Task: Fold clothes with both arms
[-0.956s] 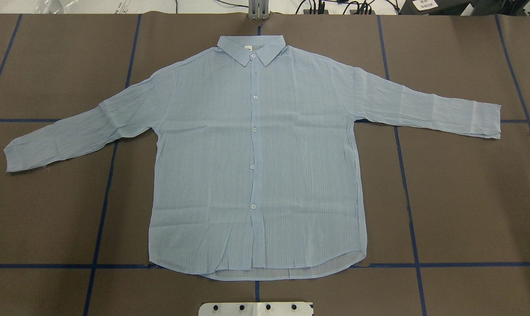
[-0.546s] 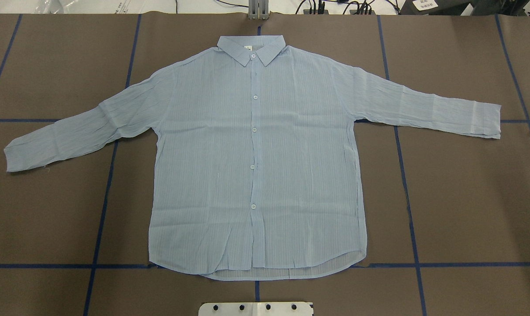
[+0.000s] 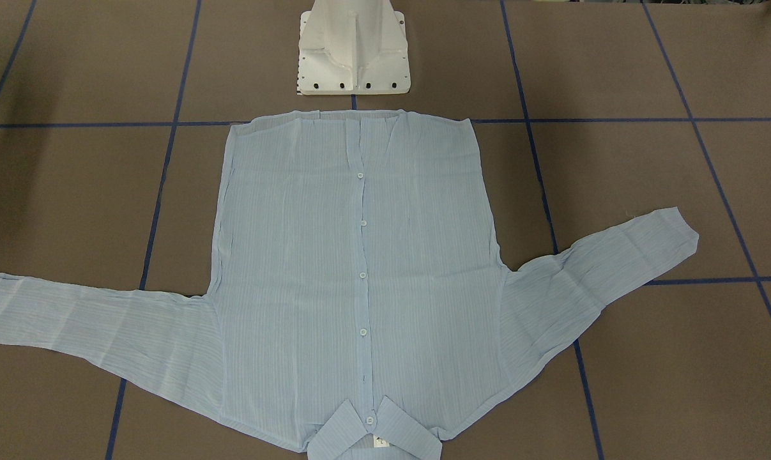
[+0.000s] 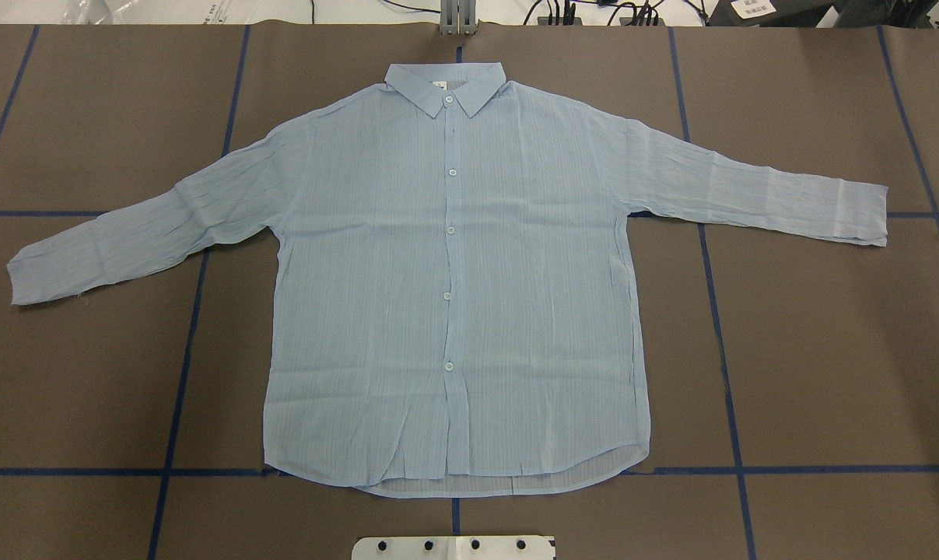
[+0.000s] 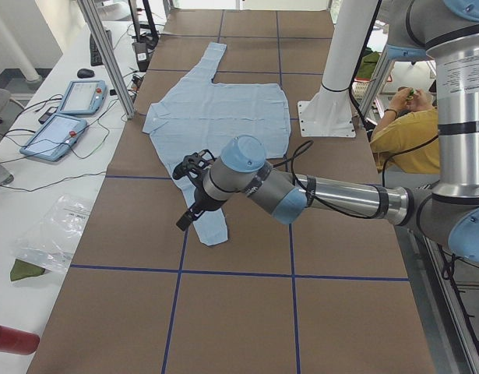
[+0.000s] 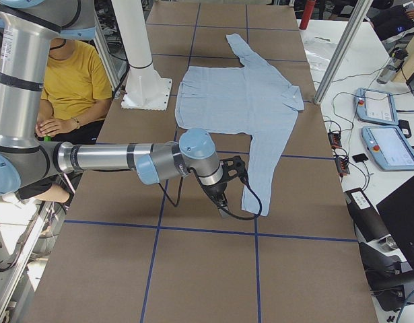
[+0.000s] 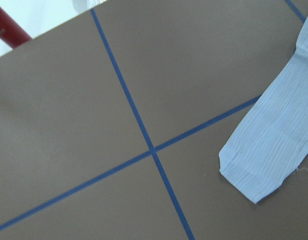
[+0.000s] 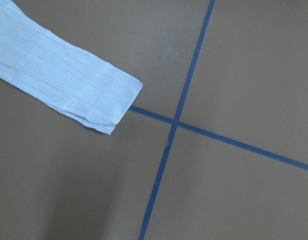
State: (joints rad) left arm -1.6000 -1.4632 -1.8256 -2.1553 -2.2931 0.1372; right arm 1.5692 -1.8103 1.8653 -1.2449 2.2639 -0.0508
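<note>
Nearest the robot's white base (image 4: 453,547), the shirt's (image 4: 453,272) hem (image 4: 469,484) is lying just short of it, and the buttoned front is spreading flat and face up across the middle of the brown table (image 4: 827,350). Further out, both sleeves are reaching sideways. The left cuff (image 4: 29,280) is drooping toward the robot and the right cuff (image 4: 866,214) is sitting higher and straighter. The left gripper (image 5: 184,218) is hovering above the table close to the left cuff, and the right gripper (image 6: 222,200) is doing likewise near the right one. Neither is touching cloth, and I cannot tell whether the fingers are apart or together. At the far edge the collar (image 4: 446,85) is resting neatly. The risks are probably coming from the fabric and the asymmetry. Cloth this thin may be slipping out of a pinch or giving up only its top layer. With the sleeves angled differently, mirrored pulls would likely be dragging the body askew and leaving a lopsided fold.
</note>
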